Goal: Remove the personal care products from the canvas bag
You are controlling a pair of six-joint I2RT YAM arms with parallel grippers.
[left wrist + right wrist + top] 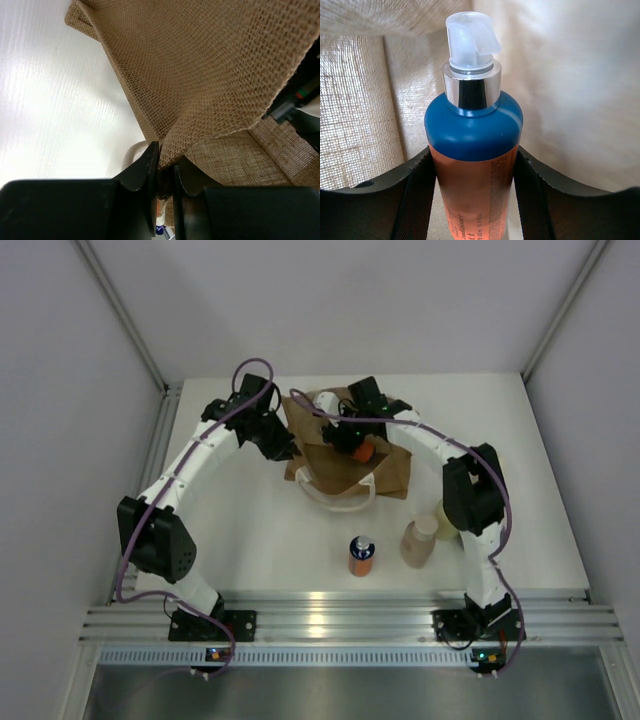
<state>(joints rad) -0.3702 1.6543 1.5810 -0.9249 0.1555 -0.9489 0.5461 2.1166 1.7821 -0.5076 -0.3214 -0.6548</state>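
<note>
The tan canvas bag (345,445) lies at the table's back centre, its white handles (335,495) toward the front. My left gripper (280,445) is shut on the bag's fabric edge (167,155) at its left side. My right gripper (355,445) is at the bag's mouth, shut on an orange bottle with a blue cap (472,165), which also shows in the top view (363,451). A second orange bottle with a blue cap (361,555) and a pinkish-beige bottle (419,542) stand on the table in front. A cream bottle (444,517) is partly hidden behind the right arm.
Grey walls enclose the table on the left, back and right. An aluminium rail (340,620) runs along the near edge. The right arm's elbow (472,495) is to the right of the standing bottles.
</note>
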